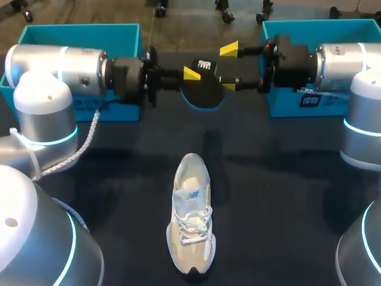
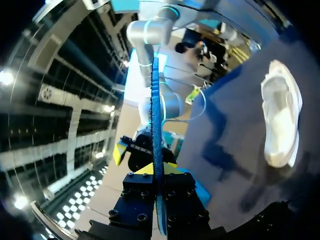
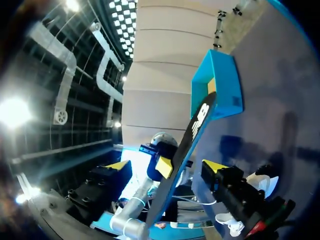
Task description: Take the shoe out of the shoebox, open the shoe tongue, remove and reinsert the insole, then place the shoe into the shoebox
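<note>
A black insole (image 1: 202,90) with a blue edge hangs in the air at the back middle, and my left gripper (image 1: 190,74) is shut on one long side of it. My right gripper (image 1: 229,67) is open, both yellow tips just off the insole's other long side, neither touching. The left wrist view shows the insole (image 2: 157,120) edge-on, clamped in the left gripper (image 2: 160,167). In the right wrist view the insole (image 3: 192,142) runs between the wide-apart fingers of the right gripper (image 3: 167,170). The white and beige shoe (image 1: 190,223) lies on the dark table, at the front middle.
Two open blue shoeboxes stand at the back: one (image 1: 119,34) behind my left arm, the other (image 1: 286,104) under my right arm. A white cable (image 1: 89,134) hangs from the left arm. The dark table (image 1: 268,196) stretches between shoe and boxes.
</note>
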`<state>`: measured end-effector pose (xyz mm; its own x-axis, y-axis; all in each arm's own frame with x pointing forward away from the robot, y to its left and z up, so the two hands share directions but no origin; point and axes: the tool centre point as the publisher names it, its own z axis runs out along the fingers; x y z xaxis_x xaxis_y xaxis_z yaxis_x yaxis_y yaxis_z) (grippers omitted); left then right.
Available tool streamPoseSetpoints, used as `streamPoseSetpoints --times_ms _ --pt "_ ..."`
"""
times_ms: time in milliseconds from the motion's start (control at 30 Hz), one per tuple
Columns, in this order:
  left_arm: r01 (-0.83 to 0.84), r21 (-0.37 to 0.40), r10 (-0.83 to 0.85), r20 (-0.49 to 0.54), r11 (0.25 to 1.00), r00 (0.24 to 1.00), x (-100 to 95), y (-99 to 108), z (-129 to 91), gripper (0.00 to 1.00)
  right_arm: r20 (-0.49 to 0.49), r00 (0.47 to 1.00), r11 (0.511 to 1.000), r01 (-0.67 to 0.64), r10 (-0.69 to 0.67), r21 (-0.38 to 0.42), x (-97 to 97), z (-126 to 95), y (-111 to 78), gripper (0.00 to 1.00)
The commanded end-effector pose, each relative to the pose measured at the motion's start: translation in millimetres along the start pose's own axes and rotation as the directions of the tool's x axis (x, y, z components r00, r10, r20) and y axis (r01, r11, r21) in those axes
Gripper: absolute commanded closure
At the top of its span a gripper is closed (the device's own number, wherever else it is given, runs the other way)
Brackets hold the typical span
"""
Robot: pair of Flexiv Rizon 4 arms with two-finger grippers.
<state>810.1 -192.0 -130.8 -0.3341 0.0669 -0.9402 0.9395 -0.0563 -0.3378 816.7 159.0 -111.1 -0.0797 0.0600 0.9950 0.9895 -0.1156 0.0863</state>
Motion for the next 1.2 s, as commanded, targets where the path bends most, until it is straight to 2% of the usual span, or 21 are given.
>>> streamPoseSetpoints --times_ms 33,333,400,533,667,767,833,867,900,933,967,1200 --pt "0.167 -0.064 -0.169 -0.029 0.984 0.985 -5.9 -10.9 -6.9 1.0 0.015 1.0 1.0 -0.002 0.002 -0.004 4.1 -9.6 -5.6 0.0" --pt "0.167 -0.064 -0.169 -0.029 0.984 0.985 -5.9 -10.9 -6.9 1.0 0.015 1.0 1.0 -0.002 0.002 -0.004 4.1 -9.6 -5.6 0.0" --pt "0.222 -0.043 -0.223 -0.019 0.974 0.975 -1.9 -12.2 -9.7 1.0 0.015 1.0 1.0 -0.002 0.002 -0.004 4.1 -9.6 -5.6 0.0" --pt "0.411 0.013 -0.411 -0.005 0.912 0.912 -6.9 -6.9 -25.7 1.0 0.015 1.0 1.0 -0.002 0.002 -0.004 4.1 -9.6 -5.6 0.0" --pt "0.501 0.005 -0.501 -0.006 0.866 0.866 -12.3 -1.7 -34.8 1.0 0.015 1.0 1.0 -0.002 0.002 -0.004 4.1 -9.6 -5.6 0.0" --pt "0.62 -0.01 -0.62 -0.016 0.785 0.784 -21.0 1.9 -42.1 1.0 0.015 1.0 1.0 -0.002 0.002 -0.004 4.1 -9.6 -5.6 0.0" --pt "0.715 -0.027 -0.716 -0.027 0.699 0.698 -27.3 -0.5 -44.2 1.0 0.015 1.0 1.0 -0.002 0.002 -0.004 4.1 -9.6 -5.6 0.0" --pt "0.781 -0.046 -0.782 -0.03 0.623 0.622 -30.6 -1.0 -44.1 1.0 0.015 1.0 1.0 -0.002 0.002 -0.004 4.1 -9.6 -5.6 0.0" --pt "0.845 -0.122 -0.85 0.022 0.52 0.526 -33.0 1.6 -41.0 1.0 0.015 1.0 1.0 -0.002 0.002 -0.004 4.1 -9.6 -5.6 0.0" --pt "0.875 -0.209 -0.883 0.086 0.437 0.462 -32.4 5.6 -37.3 1.0 0.015 1.0 1.0 -0.002 0.002 -0.004 4.1 -9.6 -5.6 0.0" --pt "0.834 -0.353 -0.846 0.173 0.425 0.504 -25.6 11.9 -32.7 1.0 0.015 1.0 1.0 -0.002 0.002 -0.004 4.1 -9.6 -5.6 0.0" --pt "0.834 -0.353 -0.846 0.173 0.425 0.504 -25.6 11.9 -32.7 1.0 0.015 1.0 1.0 -0.002 0.002 -0.004 4.1 -9.6 -5.6 0.0"
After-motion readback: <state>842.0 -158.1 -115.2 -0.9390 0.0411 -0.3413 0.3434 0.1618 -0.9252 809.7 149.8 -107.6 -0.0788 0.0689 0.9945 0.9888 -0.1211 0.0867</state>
